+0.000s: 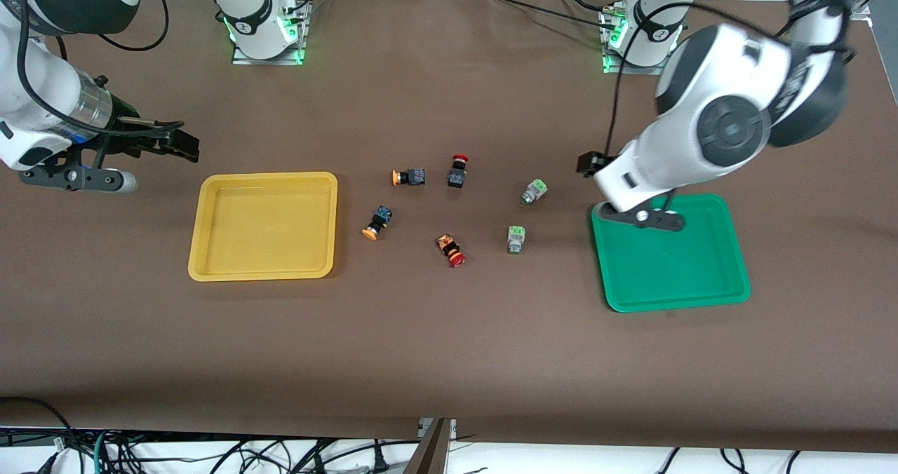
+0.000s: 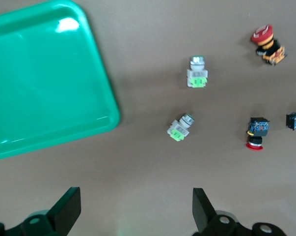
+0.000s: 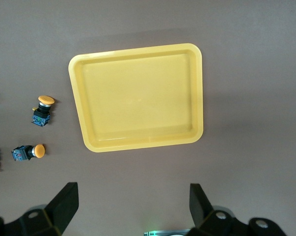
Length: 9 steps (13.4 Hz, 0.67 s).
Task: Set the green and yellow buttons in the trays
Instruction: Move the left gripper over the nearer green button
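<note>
Two yellow-capped buttons [image 1: 407, 177] [image 1: 377, 223] lie on the table beside the yellow tray [image 1: 263, 225], which holds nothing. Two green-capped buttons [image 1: 534, 192] [image 1: 516, 239] lie between the middle of the table and the green tray [image 1: 673, 263], which is bare too. My left gripper [image 1: 593, 163] hangs open over the table by a corner of the green tray, with nothing between its fingers. My right gripper [image 1: 184, 146] is open over bare table at the right arm's end, just off the yellow tray. The left wrist view shows both green buttons [image 2: 197, 73] [image 2: 180, 127]. Both yellow ones [image 3: 42, 110] [image 3: 27, 152] show in the right wrist view.
Two red-capped switches [image 1: 458, 170] [image 1: 451, 249] lie among the buttons in the middle of the table. The brown mat reaches to the table's front edge, with cables below it. Both arm bases stand along the back edge.
</note>
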Motion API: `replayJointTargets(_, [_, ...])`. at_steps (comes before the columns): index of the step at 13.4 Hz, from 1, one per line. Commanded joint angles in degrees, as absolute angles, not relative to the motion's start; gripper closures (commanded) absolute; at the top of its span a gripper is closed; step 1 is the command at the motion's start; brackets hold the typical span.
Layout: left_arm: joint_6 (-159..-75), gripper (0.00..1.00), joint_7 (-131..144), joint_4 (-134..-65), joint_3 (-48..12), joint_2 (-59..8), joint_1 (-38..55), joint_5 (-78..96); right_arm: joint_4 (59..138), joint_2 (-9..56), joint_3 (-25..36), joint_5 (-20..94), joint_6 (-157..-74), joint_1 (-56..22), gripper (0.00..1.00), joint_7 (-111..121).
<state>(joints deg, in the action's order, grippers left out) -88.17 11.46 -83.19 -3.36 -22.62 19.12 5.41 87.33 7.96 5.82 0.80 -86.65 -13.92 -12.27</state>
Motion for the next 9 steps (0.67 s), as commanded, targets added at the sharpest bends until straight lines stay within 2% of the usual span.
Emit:
replayJointTargets(1, [-90.1, 0.00, 11.9, -83.2, -2.8, -26.0, 22.1, 6.4, 86.2, 8.2, 5.4, -0.1, -86.0, -13.5, 0.00, -12.2])
replayJointTargets(6, [-95.8, 0.00, 9.2, -86.6, -2.8, -32.5, 26.0, 6.3, 86.2, 8.2, 5.4, 0.0, -86.0, -13.5, 0.00, -12.2])
replayJointTargets(9, [-103.9, 0.00, 5.2, -91.1, -2.8, -34.8, 28.4, 6.2, 86.2, 8.2, 5.4, 0.0, -86.0, -13.5, 0.00, -12.3])
